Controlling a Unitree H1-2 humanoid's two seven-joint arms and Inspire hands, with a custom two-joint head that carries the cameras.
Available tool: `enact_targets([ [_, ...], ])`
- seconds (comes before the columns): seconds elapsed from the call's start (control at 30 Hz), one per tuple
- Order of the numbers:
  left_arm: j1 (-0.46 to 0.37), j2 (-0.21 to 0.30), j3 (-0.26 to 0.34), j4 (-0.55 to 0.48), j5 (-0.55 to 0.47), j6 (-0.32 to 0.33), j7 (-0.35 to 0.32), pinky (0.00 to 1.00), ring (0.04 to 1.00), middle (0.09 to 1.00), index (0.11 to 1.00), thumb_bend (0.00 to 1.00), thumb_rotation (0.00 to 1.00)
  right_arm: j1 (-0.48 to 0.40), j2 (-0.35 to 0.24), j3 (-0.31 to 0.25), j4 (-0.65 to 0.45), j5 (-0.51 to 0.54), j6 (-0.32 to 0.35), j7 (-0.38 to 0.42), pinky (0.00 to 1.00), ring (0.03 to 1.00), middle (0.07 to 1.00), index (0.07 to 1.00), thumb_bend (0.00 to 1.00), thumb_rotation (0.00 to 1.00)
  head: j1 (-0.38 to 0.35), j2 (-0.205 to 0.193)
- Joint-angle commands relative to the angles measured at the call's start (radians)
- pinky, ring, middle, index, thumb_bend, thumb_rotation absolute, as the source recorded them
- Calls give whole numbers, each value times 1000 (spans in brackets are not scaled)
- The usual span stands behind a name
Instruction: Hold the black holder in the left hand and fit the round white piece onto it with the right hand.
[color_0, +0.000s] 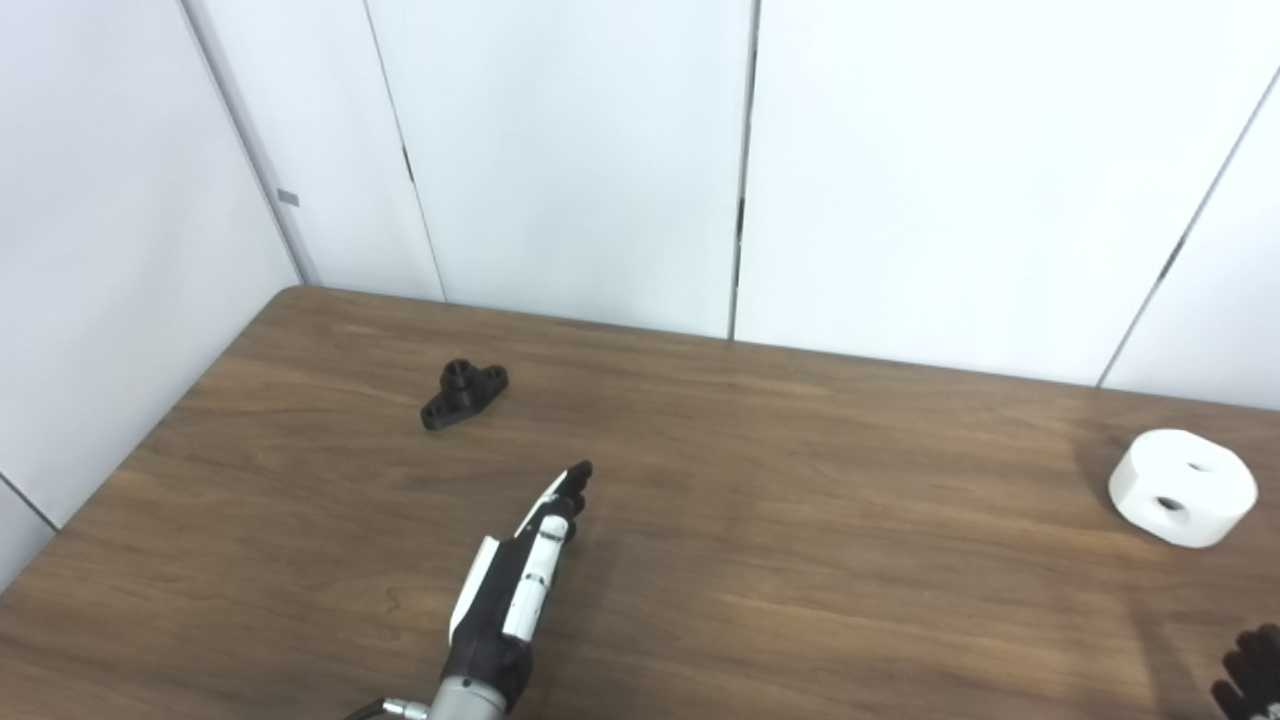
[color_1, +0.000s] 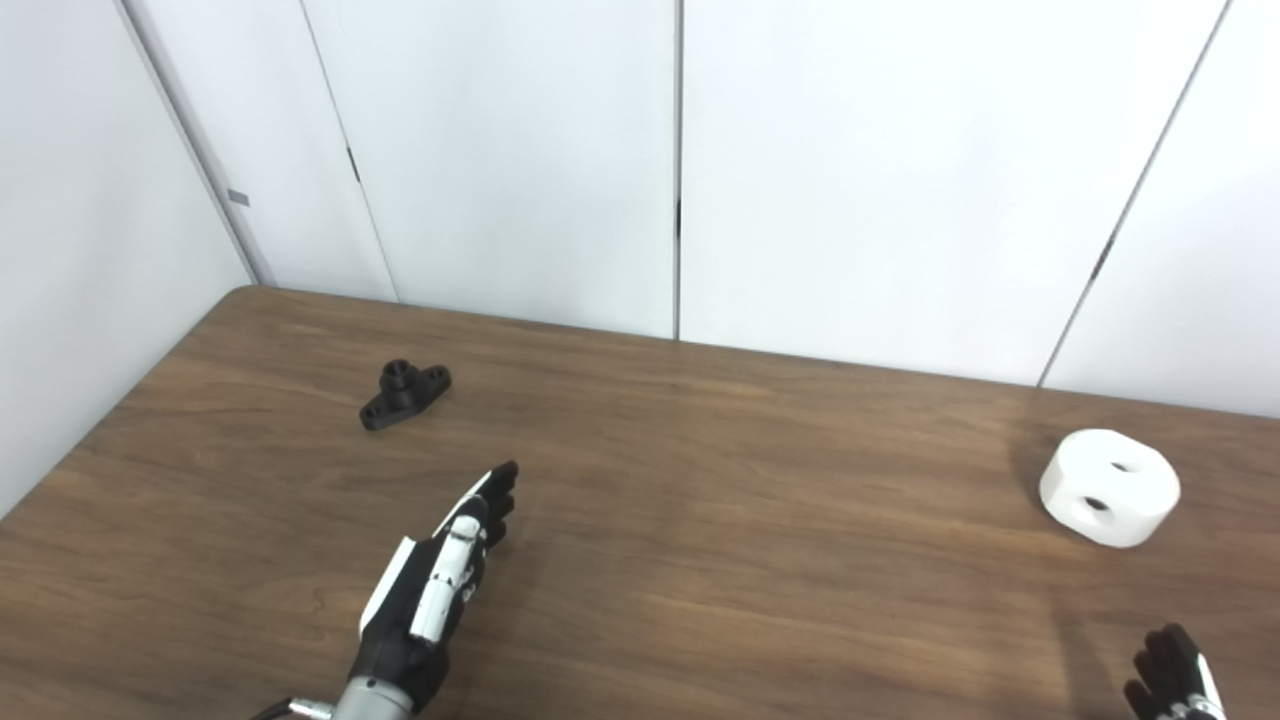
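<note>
The black holder (color_0: 463, 393) lies on the brown table (color_0: 760, 470) at the far left, a flat base with a short round post. My left hand (color_0: 525, 575) is above the table, nearer and to the right of the holder, fingers stretched out, open and empty. The round white piece (color_0: 1182, 487) with two holes in its top sits at the far right. My right hand (color_1: 1172, 682) shows only as black fingertips at the bottom right corner, nearer than the white piece and apart from it; its state is unclear.
White wall panels (color_0: 580, 150) stand behind the table's far edge and along its left side. The table's left edge runs diagonally from the far left corner (color_0: 290, 292) down to the left border.
</note>
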Motion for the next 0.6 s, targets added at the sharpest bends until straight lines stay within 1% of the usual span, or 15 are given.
enact_targets([
  [0.0, 274, -64, -38, -22, 27, -97, 18, 1000, 985, 981, 944, 292, 971, 36, -22, -16, 114, -12, -38, 1, 1000, 1000, 1000, 1000, 605, 1000, -2, 0],
  [0.2, 273, -60, -49, -13, 41, -116, 19, 1000, 986, 985, 950, 279, 974, 38, -31, -16, 117, -6, -43, 6, 1000, 1000, 1000, 1000, 592, 1000, 2, 3],
  [0.27, 271, -67, -48, -15, 35, -118, 22, 1000, 988, 985, 951, 272, 990, 40, -34, -17, 114, 1, -42, 10, 1000, 1000, 1000, 1000, 569, 1000, 4, 7],
  [0.33, 271, -83, -40, -22, 7, -106, 27, 1000, 990, 979, 937, 256, 935, 40, -36, -18, 113, 12, -42, 13, 1000, 1000, 1000, 1000, 553, 1000, 2, 9],
  [0.4, 273, -93, -38, -33, -15, -89, 29, 1000, 997, 982, 932, 250, 911, 41, -39, -19, 114, 17, -41, 16, 1000, 1000, 1000, 1000, 554, 1000, 0, 14],
  [0.47, 274, -93, -39, -45, -31, -77, 26, 1000, 1000, 987, 934, 228, 889, 43, -43, -17, 109, 10, -34, 16, 1000, 1000, 1000, 1000, 594, 1000, -4, 14],
  [0.5, 272, -90, -41, -54, -35, -73, 23, 1000, 1000, 991, 935, 226, 855, 44, -45, -17, 107, 7, -31, 16, 1000, 1000, 1000, 1000, 613, 1000, -4, 14],
  [0.57, 266, -77, -44, -74, -38, -67, 15, 1000, 1000, 997, 943, 201, 777, 46, -46, -16, 102, -2, -25, 12, 1000, 1000, 1000, 1000, 616, 1000, -4, 14],
])
